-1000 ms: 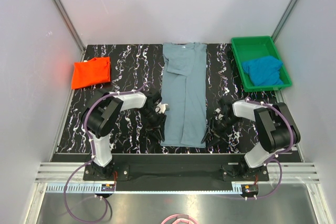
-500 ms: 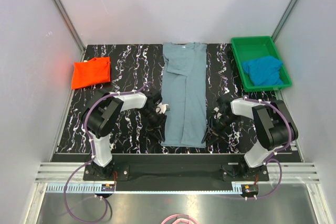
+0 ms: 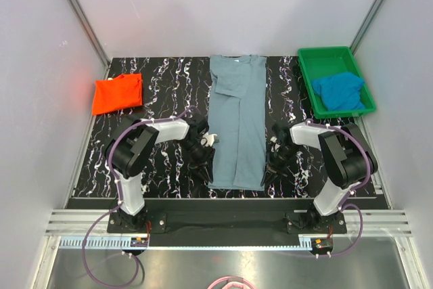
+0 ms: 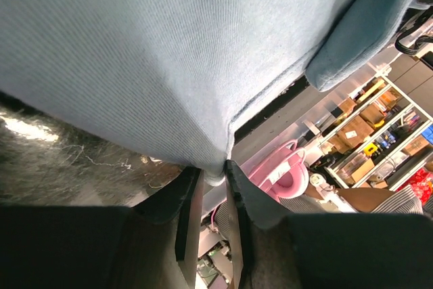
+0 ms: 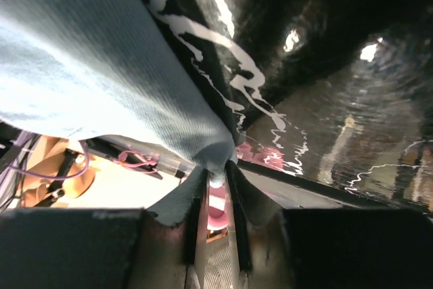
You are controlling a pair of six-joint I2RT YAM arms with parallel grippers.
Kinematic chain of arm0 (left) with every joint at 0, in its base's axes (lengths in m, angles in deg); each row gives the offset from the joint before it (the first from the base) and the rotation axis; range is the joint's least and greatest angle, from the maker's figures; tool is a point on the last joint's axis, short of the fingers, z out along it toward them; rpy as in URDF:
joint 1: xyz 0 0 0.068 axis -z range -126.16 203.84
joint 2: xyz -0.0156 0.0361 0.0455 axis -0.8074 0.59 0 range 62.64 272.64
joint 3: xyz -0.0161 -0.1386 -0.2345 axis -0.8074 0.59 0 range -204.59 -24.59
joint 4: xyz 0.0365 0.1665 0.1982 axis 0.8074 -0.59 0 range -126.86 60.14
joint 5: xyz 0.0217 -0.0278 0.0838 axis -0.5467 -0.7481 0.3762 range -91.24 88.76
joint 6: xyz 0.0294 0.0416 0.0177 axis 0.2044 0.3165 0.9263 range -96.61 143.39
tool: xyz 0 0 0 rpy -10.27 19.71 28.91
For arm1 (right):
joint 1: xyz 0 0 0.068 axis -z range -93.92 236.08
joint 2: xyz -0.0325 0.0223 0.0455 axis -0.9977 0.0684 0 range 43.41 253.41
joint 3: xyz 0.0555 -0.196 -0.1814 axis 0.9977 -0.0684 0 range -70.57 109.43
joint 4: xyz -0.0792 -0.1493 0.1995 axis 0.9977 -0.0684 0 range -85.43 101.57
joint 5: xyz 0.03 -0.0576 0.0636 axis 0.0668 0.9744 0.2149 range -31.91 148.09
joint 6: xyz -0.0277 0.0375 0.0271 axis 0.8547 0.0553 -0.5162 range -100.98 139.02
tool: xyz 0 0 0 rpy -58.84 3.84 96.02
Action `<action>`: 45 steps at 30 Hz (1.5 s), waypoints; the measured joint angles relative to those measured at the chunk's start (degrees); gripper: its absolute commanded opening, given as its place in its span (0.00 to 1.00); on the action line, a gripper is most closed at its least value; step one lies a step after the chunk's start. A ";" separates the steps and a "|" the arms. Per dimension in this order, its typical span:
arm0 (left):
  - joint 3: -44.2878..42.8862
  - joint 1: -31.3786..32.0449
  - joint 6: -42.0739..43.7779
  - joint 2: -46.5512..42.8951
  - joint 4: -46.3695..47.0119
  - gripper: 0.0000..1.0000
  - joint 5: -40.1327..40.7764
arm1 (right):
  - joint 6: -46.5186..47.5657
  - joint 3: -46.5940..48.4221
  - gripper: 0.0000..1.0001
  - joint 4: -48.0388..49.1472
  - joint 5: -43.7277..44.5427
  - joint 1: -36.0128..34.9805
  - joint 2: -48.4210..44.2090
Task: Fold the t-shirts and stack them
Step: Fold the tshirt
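The large grey-blue t-shirt (image 3: 237, 116) lies folded into a long strip down the middle of the table. My left gripper (image 3: 205, 166) is at its near left corner, and the left wrist view shows that gripper (image 4: 214, 170) shut on the hem of the cloth (image 4: 169, 52). My right gripper (image 3: 269, 171) sits at the near right corner. In the right wrist view it (image 5: 216, 170) is shut on a pinch of the same shirt (image 5: 88, 65). The orange-red t-shirt (image 3: 117, 93) lies folded at the far left. The bright blue t-shirt (image 3: 338, 91) is bunched in the tray.
A green plastic tray (image 3: 306, 76) stands at the far right corner of the black marbled table (image 3: 162, 86). White walls with metal posts close in the back and both sides. The table's near edge runs just in front of both grippers.
My right gripper has slid left to the shirt's near right corner and closed on it. The left gripper has kept its grip and place.
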 measured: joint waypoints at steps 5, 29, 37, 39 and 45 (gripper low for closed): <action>0.00 -0.81 -0.52 -1.01 -0.02 0.24 -0.63 | -0.13 1.29 0.43 -1.01 2.08 -1.40 1.07; 3.50 -3.39 -0.76 -4.07 -0.74 0.55 0.96 | -1.25 5.09 0.00 -3.28 6.05 -5.20 3.67; 4.26 -3.39 -1.25 -4.04 -1.27 0.54 1.46 | -1.42 4.83 0.00 -2.45 5.55 -5.20 3.32; 3.30 -3.39 -1.29 -3.10 -1.64 0.54 1.44 | -1.53 4.92 0.00 -2.38 5.35 -5.22 3.34; 1.03 -3.10 -1.31 0.26 -1.51 0.50 1.38 | -1.88 4.98 0.00 -1.68 4.61 -5.22 3.34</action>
